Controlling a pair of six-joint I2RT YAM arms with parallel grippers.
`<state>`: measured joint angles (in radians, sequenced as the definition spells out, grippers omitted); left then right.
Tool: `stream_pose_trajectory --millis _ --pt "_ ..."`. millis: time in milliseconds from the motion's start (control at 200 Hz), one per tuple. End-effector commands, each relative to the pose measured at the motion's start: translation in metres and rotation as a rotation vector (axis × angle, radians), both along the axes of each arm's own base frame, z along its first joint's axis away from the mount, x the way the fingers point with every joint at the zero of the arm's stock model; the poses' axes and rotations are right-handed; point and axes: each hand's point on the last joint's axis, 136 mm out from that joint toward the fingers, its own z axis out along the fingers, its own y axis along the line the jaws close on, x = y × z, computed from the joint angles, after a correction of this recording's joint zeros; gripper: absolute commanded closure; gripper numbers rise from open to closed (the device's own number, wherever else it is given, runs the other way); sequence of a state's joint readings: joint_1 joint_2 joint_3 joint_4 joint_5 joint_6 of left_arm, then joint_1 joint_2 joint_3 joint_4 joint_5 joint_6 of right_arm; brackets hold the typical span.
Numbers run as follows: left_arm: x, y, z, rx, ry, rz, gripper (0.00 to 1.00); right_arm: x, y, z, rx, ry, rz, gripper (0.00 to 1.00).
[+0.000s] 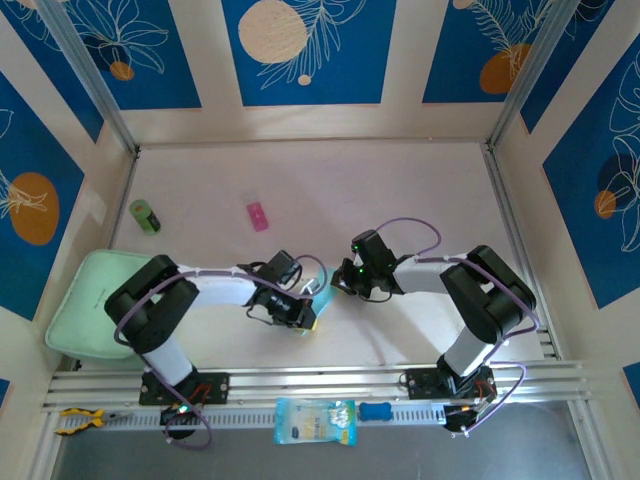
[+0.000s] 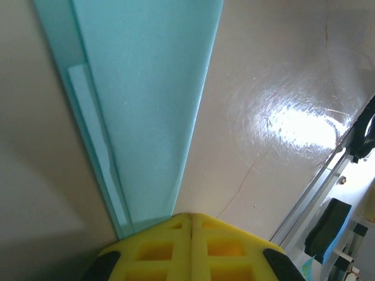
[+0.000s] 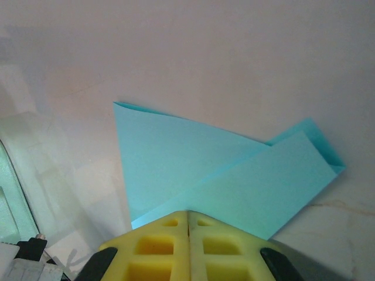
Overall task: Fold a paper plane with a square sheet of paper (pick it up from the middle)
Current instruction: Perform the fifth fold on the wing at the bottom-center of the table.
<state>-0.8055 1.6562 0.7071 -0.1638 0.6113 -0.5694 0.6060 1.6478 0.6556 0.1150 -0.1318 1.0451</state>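
Left pincer is closed, its yellow fingertips pinching the narrow end of the sheet of paper, a light cyan, layered strip tapering towards them. Right pincer is closed at the sheet's near edge, where two overlapping triangular flaps lie flat on the pale desk; whether it grips is unclear.

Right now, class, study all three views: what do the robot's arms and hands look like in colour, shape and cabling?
Both arms, the left arm and right arm, have white tubular links between bulky black joints, with thin purple-grey cables looping alongside. The left hand and right hand have yellow fingers moulded with square recesses, on black mounts.
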Motion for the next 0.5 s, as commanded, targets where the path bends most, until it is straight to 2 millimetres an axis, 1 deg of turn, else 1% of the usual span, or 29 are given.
stream_pose_trajectory --millis 0,265,495 --pt "-0.023 0.028 -0.018 0.129 0.064 0.011 1.0 -0.021 -0.036 -0.037 -0.167 0.122 -0.035 0.94" --pt "-0.032 0.041 -0.02 0.154 0.065 0.032 1.0 -0.022 -0.037 -0.037 -0.168 0.12 -0.034 0.94" --pt "-0.033 0.051 -0.02 0.183 0.048 0.05 1.0 -0.021 -0.036 -0.036 -0.165 0.119 -0.033 0.94"
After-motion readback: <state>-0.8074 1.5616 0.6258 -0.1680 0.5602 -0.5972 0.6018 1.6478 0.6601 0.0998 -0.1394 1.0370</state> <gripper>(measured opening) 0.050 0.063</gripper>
